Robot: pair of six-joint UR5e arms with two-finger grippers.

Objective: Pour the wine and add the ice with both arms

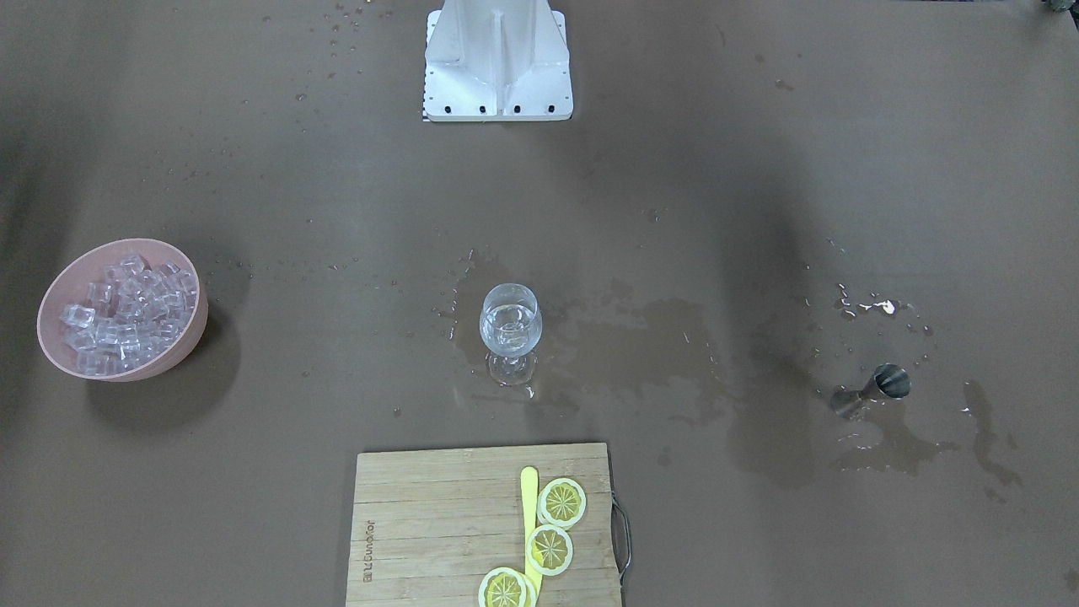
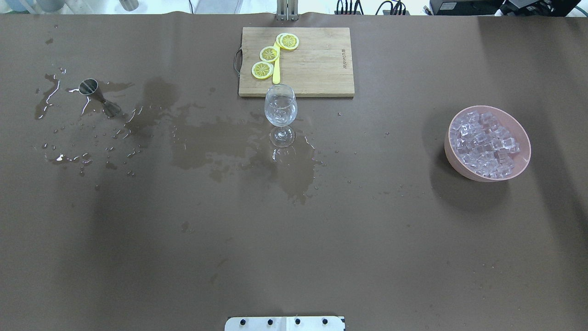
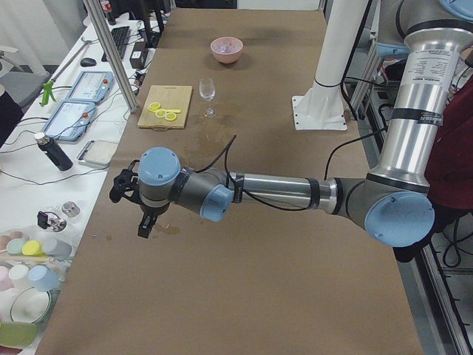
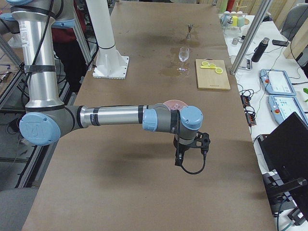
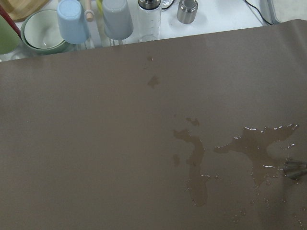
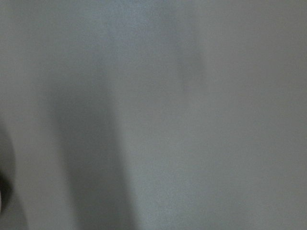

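The wine point(image 1: 509, 335), a shallow clear pool, sat at the bottom of the wine glass point(image 1: 510, 316). The glass stood upright near the middle of the table point(image 1: 759, 169), between the white bracket point(image 1: 497, 67) and the cutting board point(image 1: 421, 523). The ice point(image 1: 122, 314) was heaped in a pink bowl point(image 1: 192, 335), well apart from the glass, toward the robot's right end of the table. Four lemon slices point(image 1: 562, 502) and a yellow stick point(image 1: 528, 489) lay on the board. A metal jigger point(image 1: 883, 384) stood toward the robot's left end.

The brown table cover was wet. A broad dark patch point(image 1: 649, 337) spread from the foot of the glass toward the jigger, with glinting puddles and droplets around the jigger. The left wrist view showed such puddles close up, and past the table's end some upturned cups point(image 5: 72, 21) and a pale bowl point(image 5: 41, 33). A white side bench point(image 3: 44, 159) carried handheld screens and a bottle.

The left arm point(image 3: 281, 192) reached out above its end of the table, with the left gripper point(image 3: 146, 225) pointing down above the cover. The right arm point(image 4: 110, 117) did likewise at the other end, its right gripper point(image 4: 179, 161) hanging clear of the surface. Both showed only in side views, so I could not tell whether their fingers were spread or pressed together. The right wrist view was a grey blur.
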